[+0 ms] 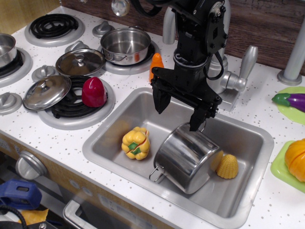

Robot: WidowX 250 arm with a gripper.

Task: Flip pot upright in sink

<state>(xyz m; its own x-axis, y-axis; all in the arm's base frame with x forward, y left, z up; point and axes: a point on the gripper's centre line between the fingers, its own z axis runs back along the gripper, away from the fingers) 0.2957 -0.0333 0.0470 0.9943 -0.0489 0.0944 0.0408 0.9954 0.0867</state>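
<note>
The shiny steel pot (185, 157) lies tilted on its side in the sink (119, 125), its base toward the front right and a wire loop handle at its lower left. My black gripper (179, 113) hangs open just above the pot's far rim. Its left finger (160, 100) is over the bare sink floor and its right finger (198, 119) is at the pot's upper edge. It holds nothing.
A yellow pepper (136, 142) lies left of the pot and a yellow corn piece (227, 166) right of it. A wider steel pot (125, 45), two lids (80, 61), a red pepper (94, 92), a carrot (156, 65) and the tap (238, 78) surround the sink.
</note>
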